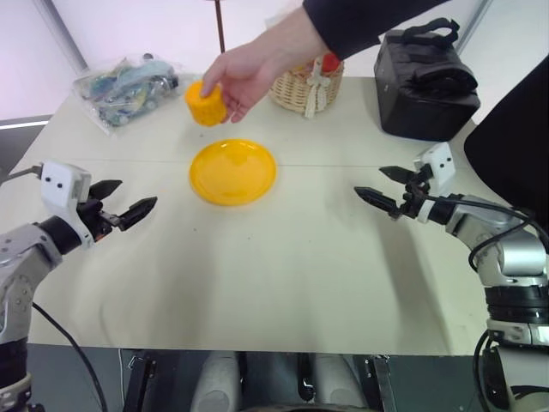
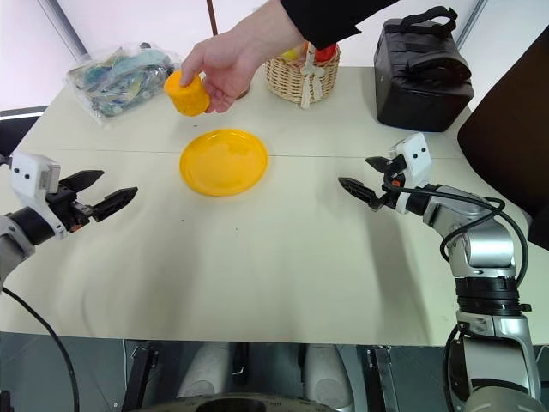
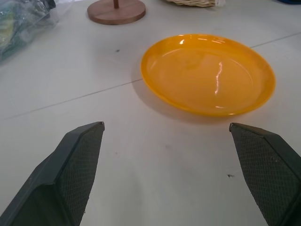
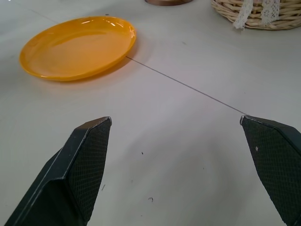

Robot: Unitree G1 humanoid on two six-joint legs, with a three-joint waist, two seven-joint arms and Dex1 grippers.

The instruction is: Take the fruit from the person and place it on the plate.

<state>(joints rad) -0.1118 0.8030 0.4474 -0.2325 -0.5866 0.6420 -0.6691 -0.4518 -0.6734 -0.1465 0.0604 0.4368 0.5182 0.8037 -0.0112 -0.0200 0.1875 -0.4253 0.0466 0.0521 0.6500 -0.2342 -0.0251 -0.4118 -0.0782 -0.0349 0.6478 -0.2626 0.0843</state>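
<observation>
Two claws hover over the counter (image 1: 283, 275) with fingers spread apart and nothing between them: the left claw (image 1: 122, 202) left of the plate (image 1: 232, 172), the right claw (image 1: 386, 186) to its right. The person's hand (image 1: 249, 69) holds the fruit (image 1: 205, 103) above the plate's far edge, near a wicker basket (image 1: 304, 87).

Bare white counter (image 1: 283, 275) spreads across the frame's centre and bottom, open between the left gripper (image 1: 126, 204) and right gripper (image 1: 383, 187). At upper centre the person's bare hand (image 1: 249, 69) hangs above the round yellow-orange plastic plate (image 1: 232, 172). Along the top edge stand a clear plastic bag (image 1: 129, 86), woven wicker basket (image 1: 307, 88) and black fabric bag (image 1: 425, 81).
</observation>
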